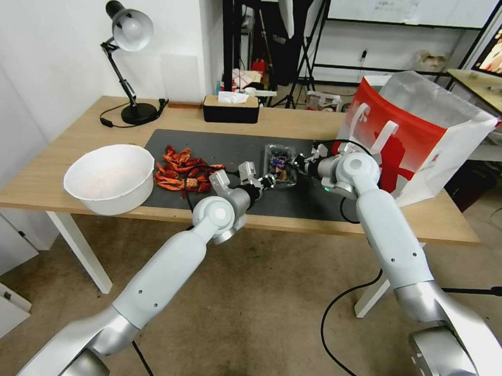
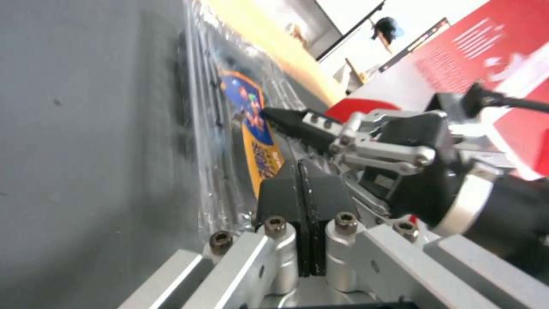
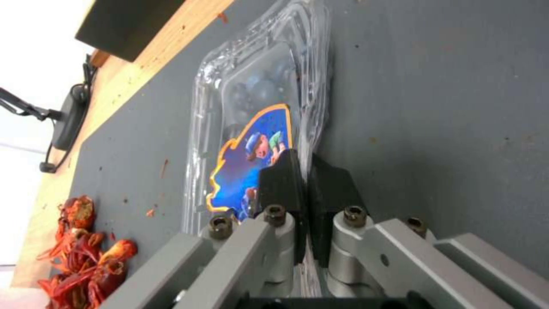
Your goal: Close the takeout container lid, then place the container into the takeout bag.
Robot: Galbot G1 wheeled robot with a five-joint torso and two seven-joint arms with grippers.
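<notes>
The takeout container (image 1: pixel 279 162) lies flat on the dark mat, a clear clamshell with dark blueberries inside. Its lid (image 3: pixel 257 86) is down and bears a blue, orange-edged label (image 3: pixel 251 167). My left gripper (image 1: pixel 272 179) sits at the container's near corner, its fingers (image 2: pixel 286 193) pressed together at the rim. My right gripper (image 1: pixel 298 163) is at the opposite side, shut on the container's rim (image 3: pixel 303 156), with clear plastic showing between its pads. The takeout bag (image 1: pixel 427 135) stands open, red-fronted, just right of the right arm.
A white bowl (image 1: pixel 110 178) sits at the table's left front. Red crayfish (image 1: pixel 182 170) lie on the mat (image 1: pixel 312 205) left of the container. A desk lamp (image 1: pixel 130 33) and a black tissue box (image 1: pixel 231 109) stand at the back.
</notes>
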